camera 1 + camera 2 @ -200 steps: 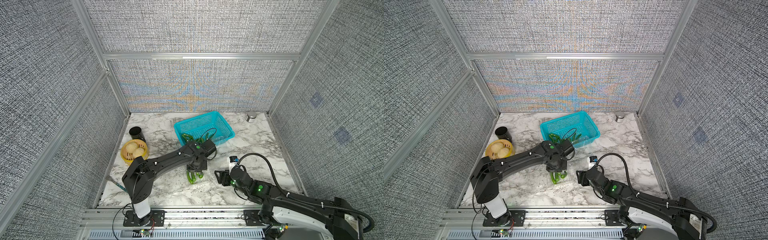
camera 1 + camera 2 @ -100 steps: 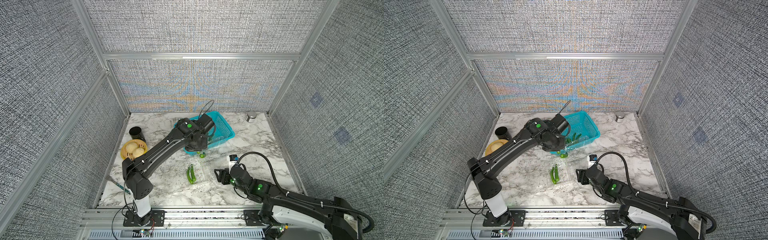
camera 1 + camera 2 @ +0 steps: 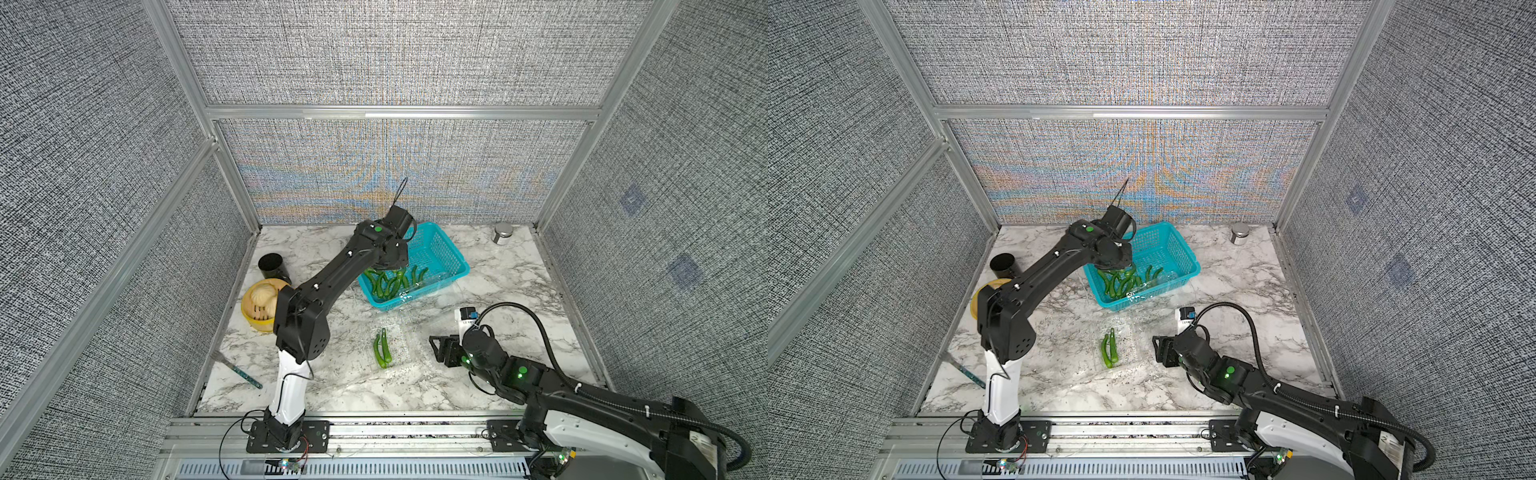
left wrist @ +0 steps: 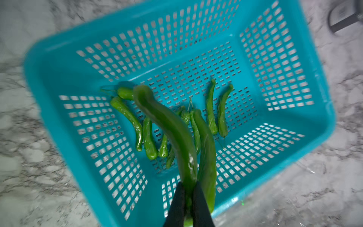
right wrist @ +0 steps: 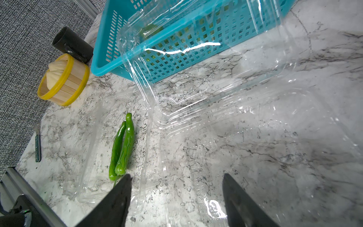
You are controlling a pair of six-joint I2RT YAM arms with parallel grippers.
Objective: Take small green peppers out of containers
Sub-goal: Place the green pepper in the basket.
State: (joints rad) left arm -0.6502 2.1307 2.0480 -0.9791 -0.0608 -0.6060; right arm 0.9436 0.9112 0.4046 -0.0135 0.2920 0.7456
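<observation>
My left gripper [image 4: 188, 189] is shut on a small green pepper [image 4: 172, 125] and hangs over the teal basket [image 4: 59, 82]. A second pepper [image 4: 206, 149] hangs pressed against the held one, and I cannot tell whether it is gripped. Several peppers [image 3: 390, 282] lie in the basket. Two more peppers [image 5: 122, 147] [image 3: 382, 351] lie in a clear open container [image 5: 92, 149] on the marble. Another clear container [image 5: 196, 84] leans against the basket's side. My right gripper [image 5: 175, 177] [image 3: 440, 349] stands open low over clear plastic, holding nothing.
A yellow steamer with buns [image 3: 262, 303] and a black cup [image 3: 272, 266] stand at the left. A metal tin [image 3: 502, 233] is at the back right. A teal-handled tool [image 3: 241, 372] lies front left. A white device [image 3: 465, 320] stands behind my right wrist.
My left arm has risen from the clear container at the front and swung back over the basket with the peppers in its grip. The right arm has stayed still.
</observation>
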